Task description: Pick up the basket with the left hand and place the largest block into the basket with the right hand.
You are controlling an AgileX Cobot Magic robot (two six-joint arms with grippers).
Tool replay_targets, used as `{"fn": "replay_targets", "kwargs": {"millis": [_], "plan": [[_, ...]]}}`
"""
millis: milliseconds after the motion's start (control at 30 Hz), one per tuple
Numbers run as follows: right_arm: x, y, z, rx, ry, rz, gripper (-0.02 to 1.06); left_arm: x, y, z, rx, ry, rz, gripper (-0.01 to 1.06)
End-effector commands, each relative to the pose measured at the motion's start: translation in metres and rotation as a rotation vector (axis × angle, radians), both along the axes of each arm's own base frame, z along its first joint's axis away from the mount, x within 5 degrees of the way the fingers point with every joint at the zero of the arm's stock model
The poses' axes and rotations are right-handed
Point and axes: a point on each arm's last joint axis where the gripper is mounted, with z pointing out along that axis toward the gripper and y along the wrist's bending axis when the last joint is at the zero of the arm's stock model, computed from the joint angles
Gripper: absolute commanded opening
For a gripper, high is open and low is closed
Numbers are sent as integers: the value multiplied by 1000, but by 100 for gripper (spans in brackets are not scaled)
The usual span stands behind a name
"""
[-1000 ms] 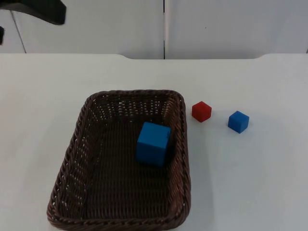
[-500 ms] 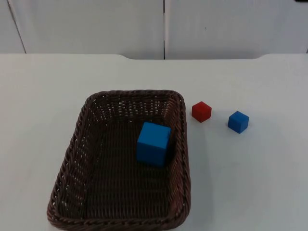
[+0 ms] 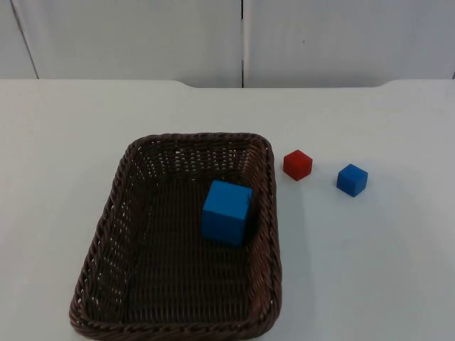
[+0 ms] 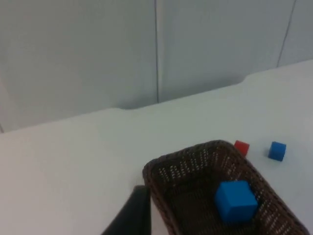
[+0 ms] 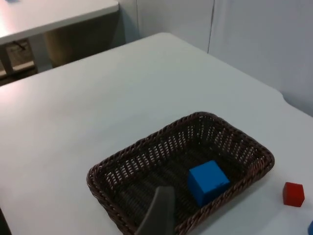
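Basket (image 3: 121, 213) (near rim cut off), large blue block (image 3: 226, 212) inside

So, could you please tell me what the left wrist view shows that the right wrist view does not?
The left wrist view alone shows the whole small blue block beside the small red block, and the grey partition wall straight ahead. The right wrist view alone shows a second table beyond the white table top. Both share the brown wicker basket resting on the table, with the large blue block inside.
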Motion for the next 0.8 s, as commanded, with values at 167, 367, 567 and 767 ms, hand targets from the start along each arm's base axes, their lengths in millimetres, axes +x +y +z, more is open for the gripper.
{"fn": "replay_targets", "kwargs": {"millis": [167, 367, 567, 767], "plan": [[-19, -24, -5, 17, -12, -6, 76, -20, 7, -26, 4, 51, 67, 105], [-33, -41, -8, -1, 2, -9, 76, -34, 11, -50, 1, 88, 109, 105], [-46, -57, -11, -7, 1, -12, 76, -50, 15, -63, 8, 79, 145, 105], [-56, -72, -16, -17, 5, -19, 76, -60, 18, -70, 34, 59, 160, 105]]}}
